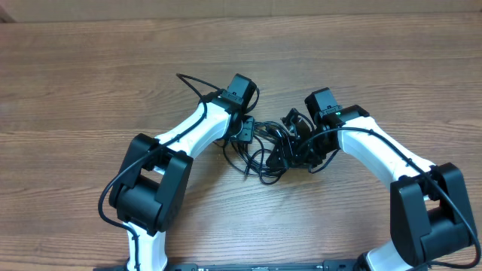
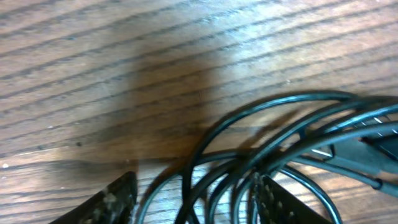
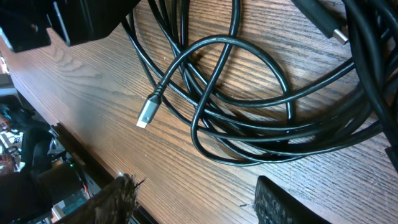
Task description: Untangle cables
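Wooden bench (image 1: 90, 68) carried the cables (image 1: 269, 154) between both arms; left gripper (image 2: 194, 200), released, straddled strands; right gripper (image 3: 199, 200), released, sat just short.

Overhead looks down; both wrist views (close) share cables (image 1: 280, 150).

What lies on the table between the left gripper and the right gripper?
The tangled black cables fill that stretch; the overhead view shows this best.
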Controlling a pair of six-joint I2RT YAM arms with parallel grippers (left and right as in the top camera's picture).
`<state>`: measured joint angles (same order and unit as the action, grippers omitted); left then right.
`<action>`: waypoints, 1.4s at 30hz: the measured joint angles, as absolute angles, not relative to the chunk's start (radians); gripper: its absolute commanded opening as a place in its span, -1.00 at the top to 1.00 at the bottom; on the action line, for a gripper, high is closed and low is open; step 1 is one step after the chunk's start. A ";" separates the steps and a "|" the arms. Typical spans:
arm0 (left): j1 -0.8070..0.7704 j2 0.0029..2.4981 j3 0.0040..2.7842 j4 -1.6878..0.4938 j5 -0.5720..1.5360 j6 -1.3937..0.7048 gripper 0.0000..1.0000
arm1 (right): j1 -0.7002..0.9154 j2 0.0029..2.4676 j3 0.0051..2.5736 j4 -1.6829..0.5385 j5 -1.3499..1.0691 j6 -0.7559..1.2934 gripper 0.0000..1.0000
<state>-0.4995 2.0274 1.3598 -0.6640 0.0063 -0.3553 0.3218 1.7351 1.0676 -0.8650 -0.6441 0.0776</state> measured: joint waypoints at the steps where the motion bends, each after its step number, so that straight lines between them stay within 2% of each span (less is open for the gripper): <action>1: -0.500 2.027 1.360 -0.665 0.012 -0.344 -0.13 | 0.322 1.735 1.068 -0.865 -0.643 0.078 -0.22; 10: -0.500 2.034 1.487 -0.823 0.027 -0.266 -0.22 | 0.322 1.735 1.068 -0.848 -0.640 0.078 -0.27; 25: -0.501 2.105 1.474 -0.788 0.030 -0.223 -0.21 | 0.322 1.735 1.068 -0.844 -0.639 0.078 -0.28; 26: -0.502 2.105 1.475 -0.776 0.036 -0.221 -0.09 | 0.322 1.735 1.067 -0.840 -0.639 0.078 -0.28; 27: -0.505 2.108 1.476 -0.776 0.031 -0.218 0.25 | 0.322 1.735 1.067 -0.838 -0.639 0.078 -0.28; 28: -0.505 2.108 1.477 -0.775 0.030 -0.215 0.71 | 0.322 1.735 1.067 -0.835 -0.639 0.077 -0.27; 29: -0.505 2.110 1.477 -0.775 0.027 -0.207 0.92 | 0.322 1.735 1.067 -0.833 -0.639 0.075 -0.27; 35: -0.503 2.135 1.533 -0.865 0.031 -0.202 0.92 | 0.322 1.735 1.066 -0.828 -0.639 0.043 -0.28; 42: -0.488 2.177 1.737 -1.157 0.052 -0.205 0.92 | 0.323 1.735 1.066 -0.823 -0.639 0.001 -0.29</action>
<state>-0.4877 2.1769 1.7367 -1.1572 0.0521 -0.2054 0.3225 1.7351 1.0660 -0.8227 -0.6388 0.0010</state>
